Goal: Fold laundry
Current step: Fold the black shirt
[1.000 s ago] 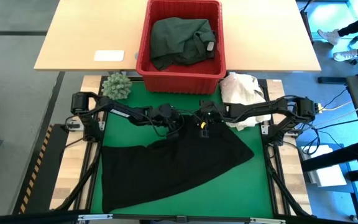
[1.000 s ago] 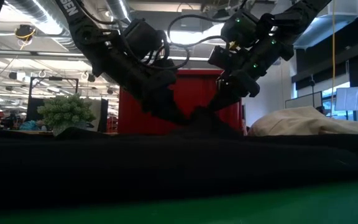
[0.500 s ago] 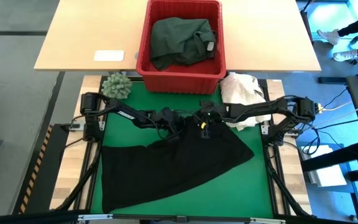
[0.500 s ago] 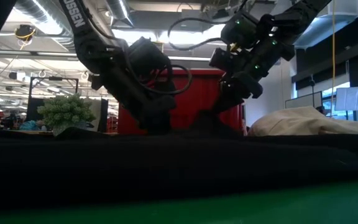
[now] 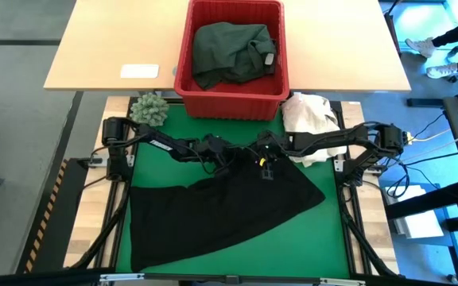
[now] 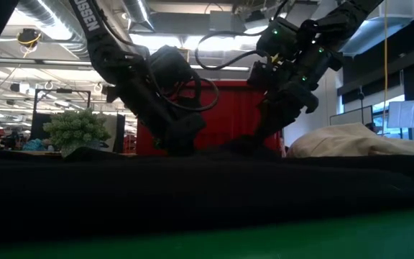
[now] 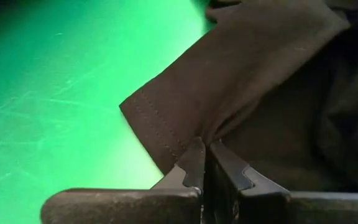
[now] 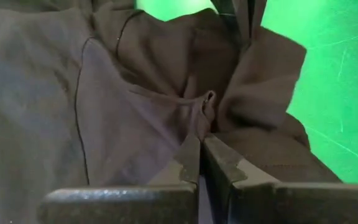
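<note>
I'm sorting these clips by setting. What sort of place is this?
Probably a robotics lab or open workshop: exposed ceiling ducts run overhead, a green mat covers the framed robot table, and both grippers pinch a black garment there.

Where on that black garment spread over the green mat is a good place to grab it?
By its hemmed far edge, coming down from above. The black garment lies flat on the green mat, so only a pinched fold of edge gives any purchase. That is what shows here: the left claw is shut on a stitched corner, and the right claw on a bunched fold beside it.
</note>
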`<state>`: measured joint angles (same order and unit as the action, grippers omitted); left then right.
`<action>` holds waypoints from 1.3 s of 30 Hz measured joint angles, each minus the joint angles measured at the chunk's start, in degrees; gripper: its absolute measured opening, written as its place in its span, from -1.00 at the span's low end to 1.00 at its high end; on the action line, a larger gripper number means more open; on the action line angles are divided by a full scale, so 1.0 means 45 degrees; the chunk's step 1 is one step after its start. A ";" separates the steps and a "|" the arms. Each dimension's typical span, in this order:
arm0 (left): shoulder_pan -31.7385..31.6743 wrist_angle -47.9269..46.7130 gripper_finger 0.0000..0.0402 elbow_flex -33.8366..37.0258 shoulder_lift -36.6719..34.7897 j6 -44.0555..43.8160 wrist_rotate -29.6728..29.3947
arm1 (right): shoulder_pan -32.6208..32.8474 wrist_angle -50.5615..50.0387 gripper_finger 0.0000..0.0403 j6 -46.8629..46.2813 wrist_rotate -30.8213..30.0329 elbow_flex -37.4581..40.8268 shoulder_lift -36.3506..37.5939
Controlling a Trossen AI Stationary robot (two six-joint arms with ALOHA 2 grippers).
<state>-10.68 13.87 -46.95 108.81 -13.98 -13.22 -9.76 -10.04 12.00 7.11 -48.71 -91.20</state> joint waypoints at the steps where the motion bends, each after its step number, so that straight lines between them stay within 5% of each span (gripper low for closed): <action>1: 0.0000 -0.0062 -0.98 -0.0002 0.0005 -0.0155 -0.0140 | 0.0000 0.0000 -0.96 0.0056 -0.0012 0.0000 0.0000; 18: -0.0034 -0.1210 -0.98 0.0085 -0.0644 -0.1476 -0.1650 | 0.0002 -0.0206 -0.98 0.0242 -0.2694 -0.1045 0.0194; 39: -0.0019 -0.2478 -0.62 0.0075 -0.4109 -0.0192 -0.1591 | 0.0010 -0.0118 -0.99 0.0427 -0.1907 -0.1311 0.0860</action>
<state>-10.76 2.72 -46.61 90.32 -14.84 -20.38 -9.72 -10.57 13.92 -1.46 -54.61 -87.33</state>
